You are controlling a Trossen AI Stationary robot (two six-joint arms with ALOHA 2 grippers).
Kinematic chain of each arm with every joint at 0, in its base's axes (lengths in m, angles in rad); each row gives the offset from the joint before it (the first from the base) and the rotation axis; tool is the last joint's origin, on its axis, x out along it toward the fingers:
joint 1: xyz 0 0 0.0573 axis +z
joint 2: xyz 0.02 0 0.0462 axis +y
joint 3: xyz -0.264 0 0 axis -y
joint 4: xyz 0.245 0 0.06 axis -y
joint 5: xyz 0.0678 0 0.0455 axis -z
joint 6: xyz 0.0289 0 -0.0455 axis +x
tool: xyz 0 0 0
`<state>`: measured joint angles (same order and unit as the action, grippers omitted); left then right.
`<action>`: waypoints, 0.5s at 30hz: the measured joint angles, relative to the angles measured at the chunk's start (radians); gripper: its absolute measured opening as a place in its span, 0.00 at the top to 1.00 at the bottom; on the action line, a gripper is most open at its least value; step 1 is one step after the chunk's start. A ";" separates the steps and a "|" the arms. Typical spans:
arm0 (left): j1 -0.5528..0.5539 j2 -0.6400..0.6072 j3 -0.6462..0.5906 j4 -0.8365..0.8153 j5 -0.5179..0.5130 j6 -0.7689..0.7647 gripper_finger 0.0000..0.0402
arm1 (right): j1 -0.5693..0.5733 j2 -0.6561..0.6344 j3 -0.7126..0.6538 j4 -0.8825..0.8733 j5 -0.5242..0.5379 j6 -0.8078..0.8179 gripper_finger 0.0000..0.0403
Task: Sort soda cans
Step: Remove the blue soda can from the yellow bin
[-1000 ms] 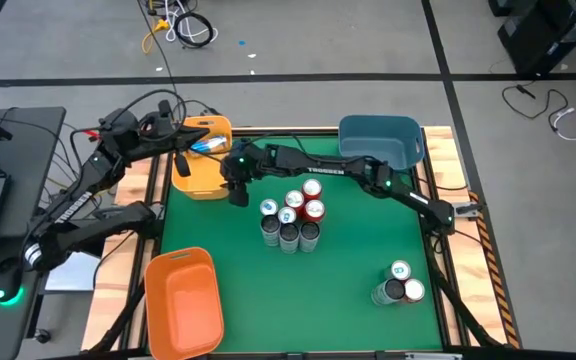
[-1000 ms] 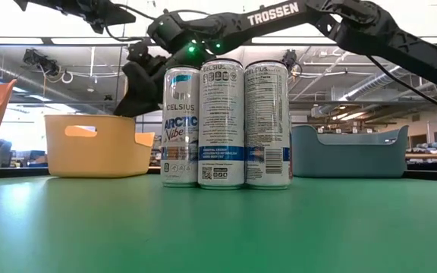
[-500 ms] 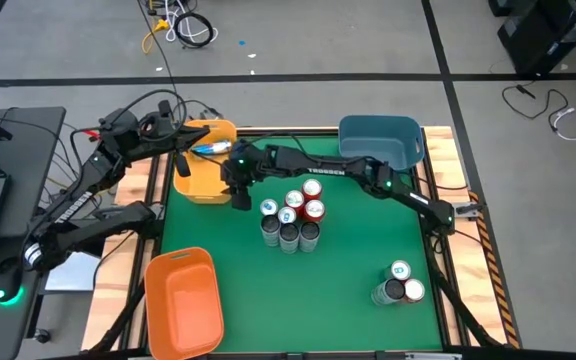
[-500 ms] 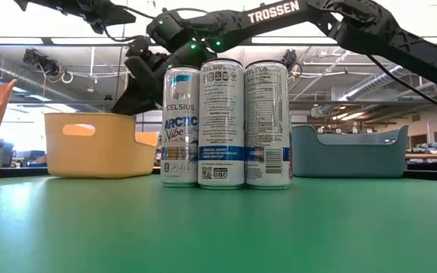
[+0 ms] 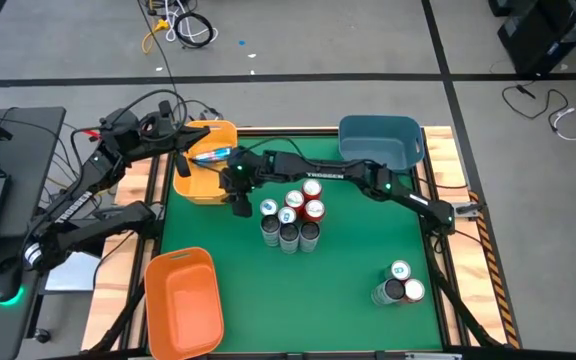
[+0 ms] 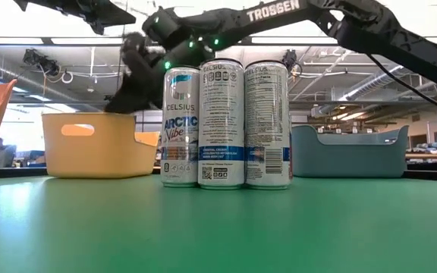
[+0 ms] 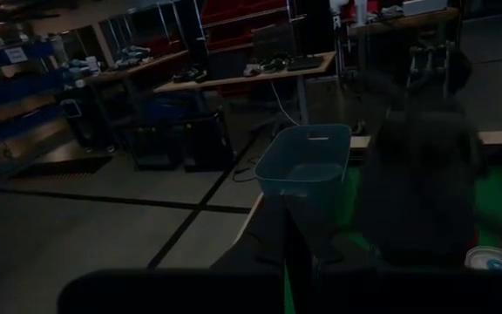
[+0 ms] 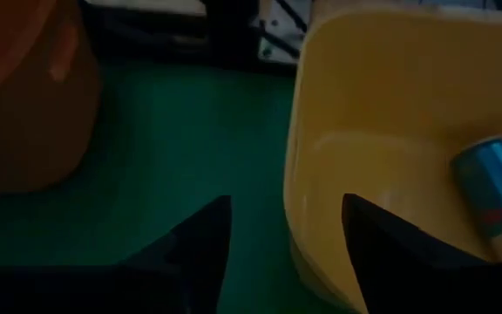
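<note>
Several soda cans (image 5: pixel 290 215) stand upright in a cluster at mid-table; the low view shows silver ones (image 6: pixel 222 125) in front. Three more cans (image 5: pixel 399 284) stand near the right front corner. A blue can (image 5: pixel 211 155) lies on its side inside the yellow bin (image 5: pixel 196 182), also seen in the right wrist view (image 8: pixel 497 202). My right gripper (image 5: pixel 236 202) is open just off the bin's right near corner (image 8: pixel 293 187), nothing between its fingers. My left gripper (image 7: pixel 286 283) is shut and hangs level above the bin's far left side.
An orange bin (image 5: pixel 181 300) sits at the front left and a blue bin (image 5: pixel 380 140) at the far right. My right arm (image 5: pixel 338 170) stretches across the far half of the table, behind the can cluster. Bare green mat (image 5: pixel 348 270) lies in front.
My right gripper has tipped and swung slightly toward the table's near left, staying beside the yellow bin. The blue can inside the bin has shifted toward the bin's right side.
</note>
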<state>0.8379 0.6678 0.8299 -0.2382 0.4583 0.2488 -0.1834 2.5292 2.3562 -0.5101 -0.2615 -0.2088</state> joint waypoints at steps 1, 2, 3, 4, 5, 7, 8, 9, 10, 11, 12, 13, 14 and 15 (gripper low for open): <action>0.000 0.000 0.000 0.000 0.000 -0.001 1.00 | -0.002 0.013 0.000 0.002 0.014 -0.003 0.51; 0.000 0.000 0.000 -0.001 0.000 -0.002 1.00 | -0.004 0.021 0.000 0.004 0.030 -0.004 0.53; 0.000 0.000 0.000 -0.002 0.000 -0.003 1.00 | -0.007 0.024 -0.001 -0.005 0.046 -0.004 0.55; 0.000 0.000 0.000 -0.003 0.000 -0.002 1.00 | -0.010 0.025 -0.002 -0.014 0.062 -0.002 0.57; 0.000 0.000 0.000 -0.003 0.000 -0.002 1.00 | -0.011 0.025 -0.002 -0.014 0.072 -0.003 0.59; 0.000 0.000 0.000 -0.004 0.000 -0.002 1.00 | -0.012 0.023 -0.002 -0.019 0.078 -0.004 0.64; 0.000 0.000 0.000 -0.004 0.000 -0.002 1.00 | -0.013 0.019 -0.002 -0.033 0.078 -0.004 0.66; 0.000 0.000 0.000 -0.004 0.000 -0.002 1.00 | -0.013 0.018 -0.002 -0.050 0.077 -0.004 0.69; 0.000 0.000 0.000 -0.004 0.000 -0.002 1.00 | -0.013 0.014 -0.002 -0.059 0.077 -0.006 0.72; 0.000 0.000 0.000 -0.004 0.000 -0.002 1.00 | -0.013 0.007 -0.002 -0.082 0.077 -0.007 0.74; 0.000 0.000 0.000 -0.005 0.000 -0.002 1.00 | -0.014 0.002 -0.002 -0.110 0.077 -0.008 0.77; 0.000 0.000 0.000 -0.007 0.000 -0.002 1.00 | -0.014 -0.002 -0.002 -0.131 0.077 -0.008 0.79; 0.000 0.000 0.000 -0.011 0.000 -0.001 1.00 | -0.014 -0.006 -0.001 -0.152 0.077 -0.008 0.81; 0.000 0.000 0.000 -0.015 0.000 -0.001 1.00 | -0.014 -0.010 -0.001 -0.181 0.076 -0.009 0.83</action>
<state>0.8379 0.6678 0.8299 -0.2532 0.4580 0.2474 -0.1974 2.5191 2.3554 -0.6910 -0.1854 -0.2183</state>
